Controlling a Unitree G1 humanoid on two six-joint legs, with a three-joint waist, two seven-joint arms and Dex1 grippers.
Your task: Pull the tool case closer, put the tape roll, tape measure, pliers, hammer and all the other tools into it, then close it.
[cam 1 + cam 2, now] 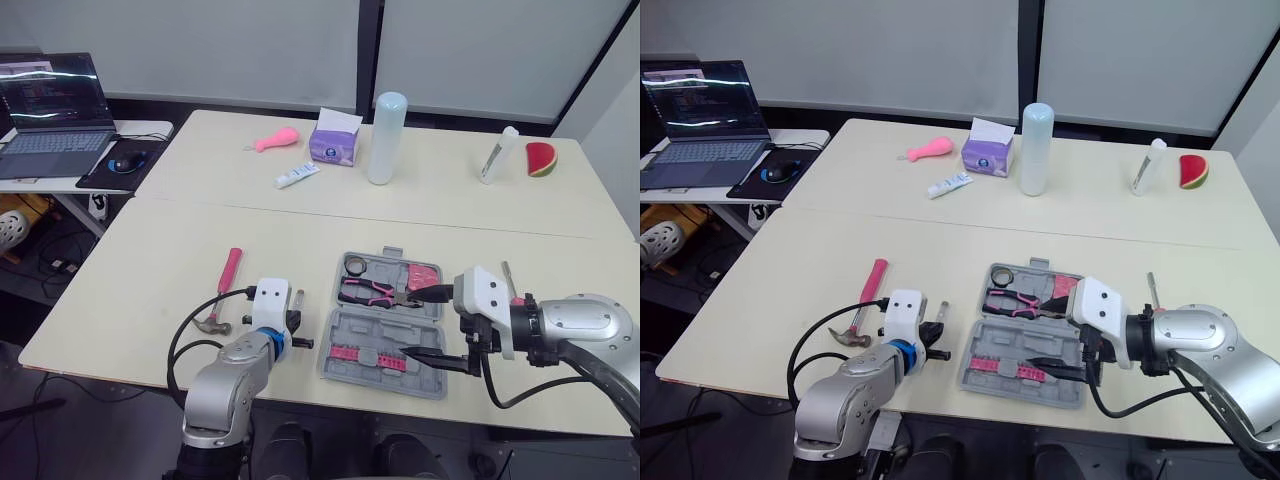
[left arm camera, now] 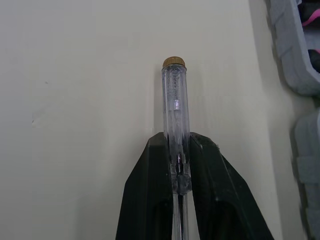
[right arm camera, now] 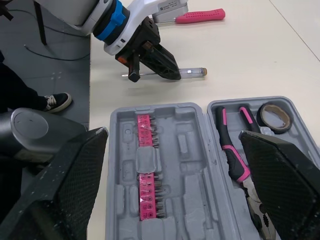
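Observation:
The grey tool case (image 1: 340, 352) lies open near the table's front edge. In it are a black tape roll (image 1: 356, 265), pink-handled pliers (image 1: 372, 291) and pink bit strips (image 1: 355, 356). My right gripper (image 1: 424, 325) hangs open over the case's right side, with nothing between its fingers. My left gripper (image 2: 176, 140) is shut on a clear-handled screwdriver (image 2: 174, 95), low over the table just left of the case. I cannot tell whether the screwdriver touches the table. The pink-handled hammer (image 1: 226, 282) lies on the table left of my left gripper (image 1: 296, 318).
A thin grey tool (image 1: 508, 280) lies on the table right of the case. Further back stand a purple tissue box (image 1: 335, 140), a tall pale bottle (image 1: 387, 138), a pink toy (image 1: 275, 140), two tubes and a watermelon slice (image 1: 541, 159). A laptop (image 1: 52, 118) sits on a side desk at left.

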